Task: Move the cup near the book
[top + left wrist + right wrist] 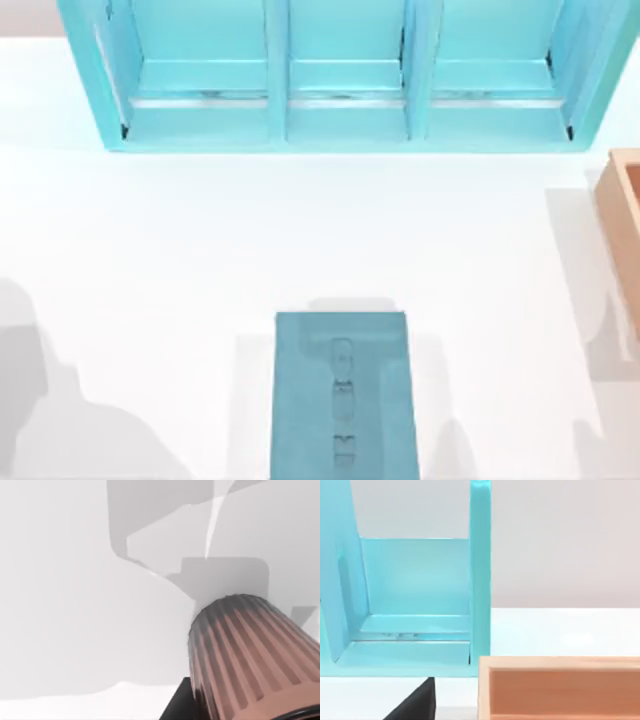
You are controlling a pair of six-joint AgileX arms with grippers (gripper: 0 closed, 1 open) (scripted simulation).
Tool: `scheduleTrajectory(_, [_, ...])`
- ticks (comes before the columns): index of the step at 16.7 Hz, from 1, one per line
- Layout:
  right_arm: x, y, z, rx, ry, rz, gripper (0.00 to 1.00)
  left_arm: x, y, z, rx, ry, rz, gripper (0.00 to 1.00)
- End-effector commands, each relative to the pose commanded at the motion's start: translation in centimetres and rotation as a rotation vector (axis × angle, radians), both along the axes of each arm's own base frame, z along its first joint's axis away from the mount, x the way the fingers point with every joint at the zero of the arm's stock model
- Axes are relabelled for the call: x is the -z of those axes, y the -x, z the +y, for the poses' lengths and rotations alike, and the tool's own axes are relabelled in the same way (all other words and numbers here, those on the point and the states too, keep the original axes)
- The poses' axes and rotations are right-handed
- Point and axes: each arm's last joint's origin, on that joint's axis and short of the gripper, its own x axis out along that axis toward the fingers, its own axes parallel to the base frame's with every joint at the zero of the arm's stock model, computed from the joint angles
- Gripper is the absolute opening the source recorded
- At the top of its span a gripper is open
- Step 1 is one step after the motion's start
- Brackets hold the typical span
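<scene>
The cup (250, 655), reddish-brown and ribbed with a paler end, is very close in the left wrist view, over the white table. My left gripper (210, 710) is shut on it, and one dark finger (175, 705) lies against the cup's side. The teal-blue book (345, 395) lies flat at the table's near middle, with a row of embossed marks down its cover. A dark part of my right gripper (412, 702) shows in the right wrist view, facing the shelf.
A large light-blue three-bay shelf (345, 75) stands along the back of the table. An orange-brown open box (625, 225) sits at the right edge, also seen as the box (560, 687). Arm shadows fall on the table's lower left.
</scene>
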Motion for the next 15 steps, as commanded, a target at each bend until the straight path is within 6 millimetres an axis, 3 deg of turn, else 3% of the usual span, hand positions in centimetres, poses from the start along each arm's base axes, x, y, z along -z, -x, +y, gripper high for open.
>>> scheduleTrajectory(2, [0.0,0.0,0.0,0.0,0.0,0.0,1.0,0.0,0.0,0.0,0.0,0.0,0.0,0.0])
scheduleTrajectory(11, [0.0,0.0,0.0,0.0,0.0,0.0,1.0,-0.1,0.0,0.0,0.0,-0.001,-0.002,0.0])
scheduleTrajectory(15, [0.0,0.0,0.0,0.0,0.0,0.0,1.0,-2.9,-0.1,0.3,-0.01,-0.006,-0.012,0.0])
